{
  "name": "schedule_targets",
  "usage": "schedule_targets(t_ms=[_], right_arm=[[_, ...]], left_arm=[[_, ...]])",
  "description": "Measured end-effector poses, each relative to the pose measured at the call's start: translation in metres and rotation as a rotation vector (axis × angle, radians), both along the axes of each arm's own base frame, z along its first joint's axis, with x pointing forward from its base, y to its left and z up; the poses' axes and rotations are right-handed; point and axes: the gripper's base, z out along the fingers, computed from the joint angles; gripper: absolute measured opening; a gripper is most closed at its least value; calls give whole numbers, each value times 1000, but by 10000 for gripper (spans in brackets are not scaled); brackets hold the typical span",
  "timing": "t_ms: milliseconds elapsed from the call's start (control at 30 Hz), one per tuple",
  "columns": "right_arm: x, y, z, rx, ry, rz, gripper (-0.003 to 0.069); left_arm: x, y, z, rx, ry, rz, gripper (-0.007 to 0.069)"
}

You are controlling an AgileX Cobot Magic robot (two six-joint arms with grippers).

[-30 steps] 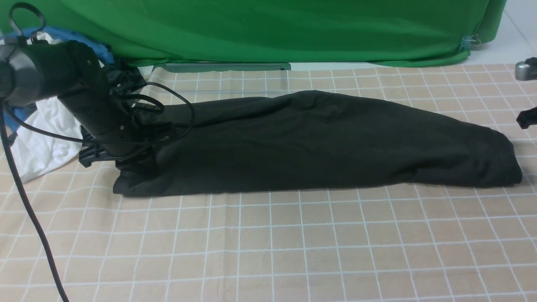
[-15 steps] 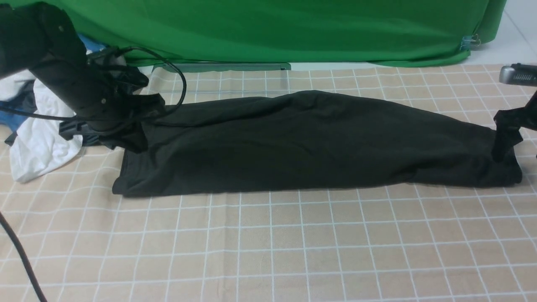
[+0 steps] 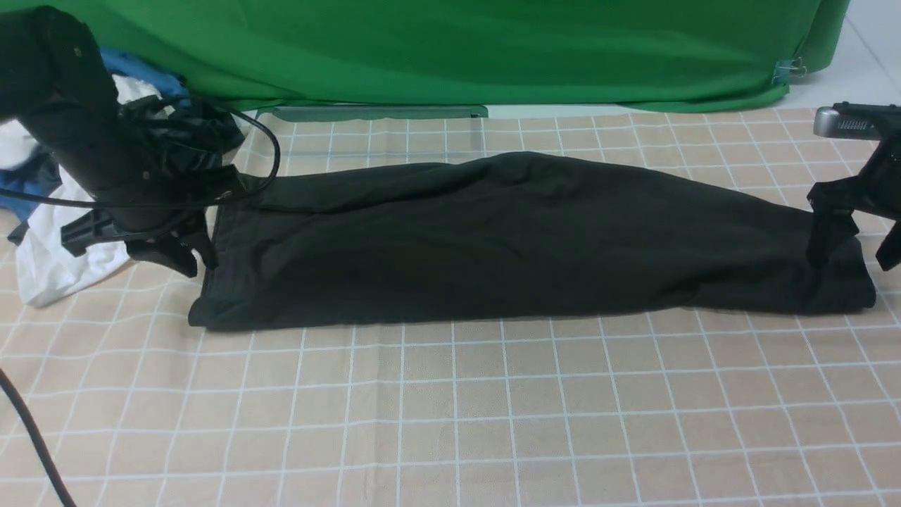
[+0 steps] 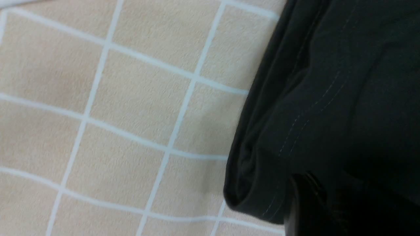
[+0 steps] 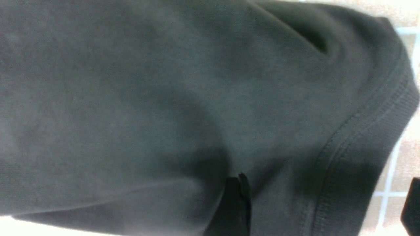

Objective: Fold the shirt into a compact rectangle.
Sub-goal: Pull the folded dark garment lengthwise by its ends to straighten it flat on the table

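Note:
The black shirt [image 3: 521, 239] lies as a long folded band across the checked cloth, its print and label hidden. My left gripper [image 3: 191, 259] hovers just off the shirt's left edge. In the left wrist view one dark finger [image 4: 305, 206] shows over the stitched hem [image 4: 295, 131], and its gap is lost in shadow. My right gripper [image 3: 855, 250] stands open over the shirt's right end. One of its fingers [image 5: 238, 206] is over the fabric and the other is past the ribbed collar edge [image 5: 361, 147], above bare cloth. Nothing is gripped.
A white garment [image 3: 63, 246] and blue cloth [image 3: 141, 67] are heaped at the far left behind my left arm. A green backdrop [image 3: 450, 49] hangs along the table's back edge. A black cable [image 3: 28, 436] trails across the near left of the checked tablecloth [image 3: 450, 408].
My left gripper rose off the shirt's left end and moved left, leaving that edge lying flat. My right gripper came in from the right and dropped over the shirt's right end.

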Motion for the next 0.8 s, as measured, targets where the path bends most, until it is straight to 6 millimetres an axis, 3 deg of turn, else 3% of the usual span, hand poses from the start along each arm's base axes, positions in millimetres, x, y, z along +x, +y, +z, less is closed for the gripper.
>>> schedule_targets(t_ms=[167, 300, 367, 500, 633, 767, 800], right_arm=[[1, 6, 0, 1, -1, 24, 635], [1, 7, 0, 1, -1, 29, 620], [1, 7, 0, 1, -2, 31, 615], [1, 7, 0, 1, -2, 31, 605], [1, 7, 0, 1, -2, 31, 596], [1, 7, 0, 1, -2, 31, 593], [1, 7, 0, 1, -2, 31, 594]], left_arm=[[8, -2, -32, 8, 67, -21, 472], [11, -6, -45, -21, 86, -35, 616], [12, -7, -48, -22, 88, -42, 636], [13, -9, -54, -18, 103, -50, 625], [13, -9, -55, -15, 107, -55, 542], [13, -9, -56, -9, 115, -80, 386], [12, -9, -57, -12, 118, -95, 247]])
